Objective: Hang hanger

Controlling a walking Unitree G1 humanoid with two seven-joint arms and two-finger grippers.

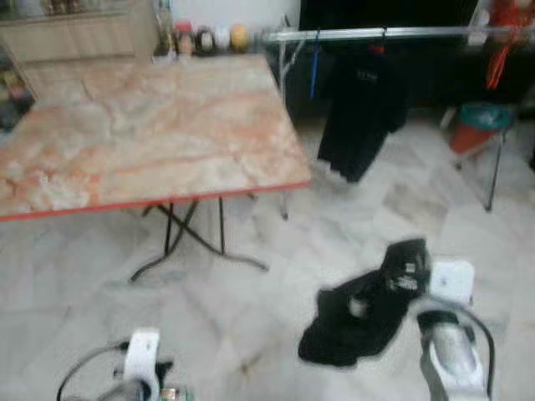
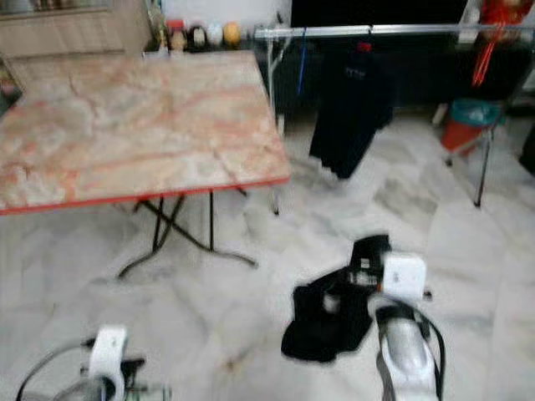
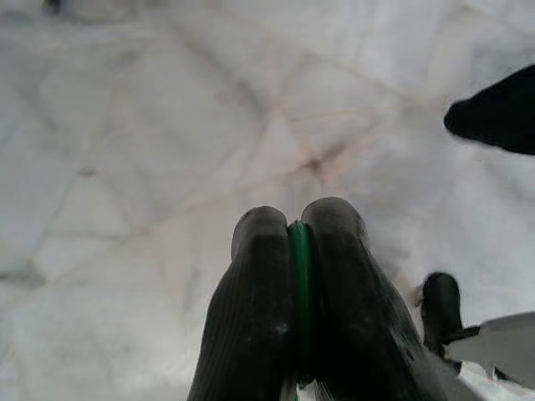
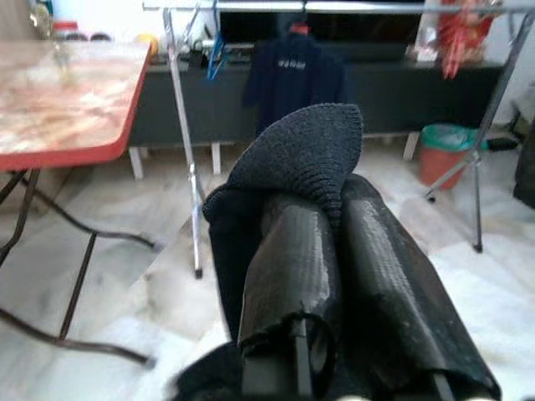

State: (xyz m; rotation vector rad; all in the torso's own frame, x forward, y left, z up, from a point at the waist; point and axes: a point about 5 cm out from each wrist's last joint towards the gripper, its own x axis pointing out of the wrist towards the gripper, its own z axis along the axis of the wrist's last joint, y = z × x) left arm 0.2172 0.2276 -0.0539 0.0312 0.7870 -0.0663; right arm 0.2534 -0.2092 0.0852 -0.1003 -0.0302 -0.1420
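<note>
Your right gripper [image 4: 334, 276] fingers pinch black garment [image 1: 368, 309], held up off floor for carrying toward rail [image 1: 384, 33]. Hanger itself unclear. Left gripper [image 3: 299, 251] fingers closed, idle.

Two silver arms with white wrist blocks and looping black cables end in ribbed black-fingered left end effector [image 3: 299, 251] and right end effector [image 4: 338, 251]

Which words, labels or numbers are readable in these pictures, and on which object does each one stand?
No text can be read.
Hanging shirt: a small pale chest print, too blurred to read.
Dark garment held by the right gripper: a white tag, too blurred to read.
Jars behind the table: labels too small to read.
</note>
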